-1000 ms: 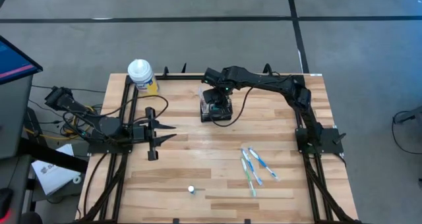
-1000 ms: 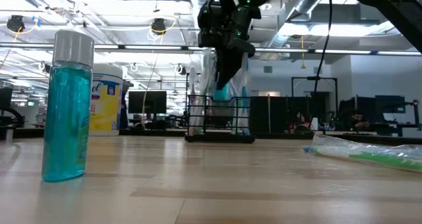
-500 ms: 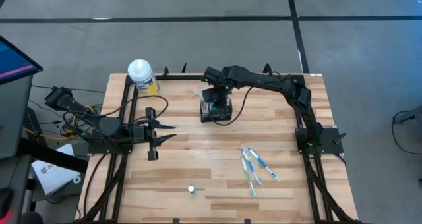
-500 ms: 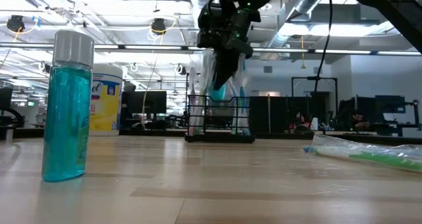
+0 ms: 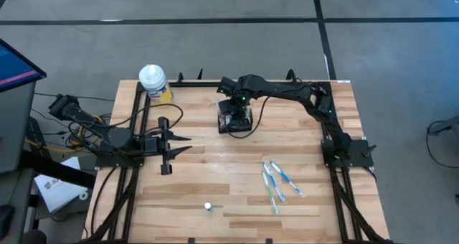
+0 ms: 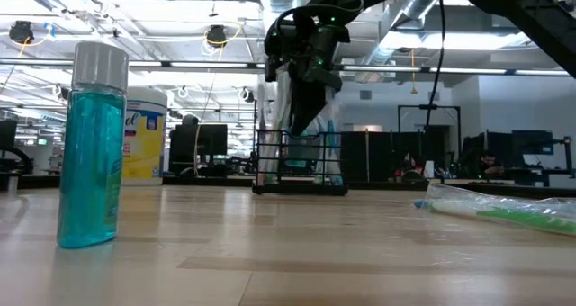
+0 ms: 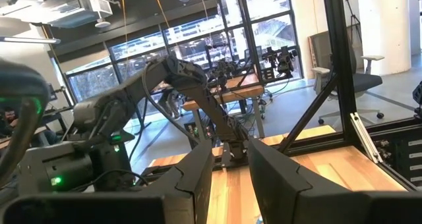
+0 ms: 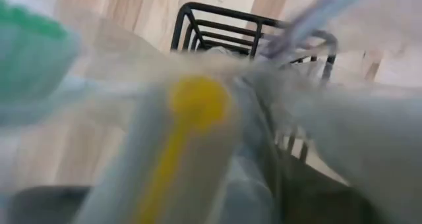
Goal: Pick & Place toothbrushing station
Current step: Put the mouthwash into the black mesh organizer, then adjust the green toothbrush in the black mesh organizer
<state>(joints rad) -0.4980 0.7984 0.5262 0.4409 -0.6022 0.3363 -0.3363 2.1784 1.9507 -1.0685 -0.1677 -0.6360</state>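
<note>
Right gripper (image 5: 237, 119) poised over holder box (image 5: 235, 122), far centre; wrapped toothbrushes already inside. Three toothbrushes (image 5: 276, 179) left on surface. Both jaws partly open.

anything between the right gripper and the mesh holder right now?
Yes, wrapped toothbrushes. The right gripper is directly over the black mesh holder, with wrapped toothbrushes close before its wrist camera, reaching towards the holder. The left gripper waits far off at the table's left side.
</note>
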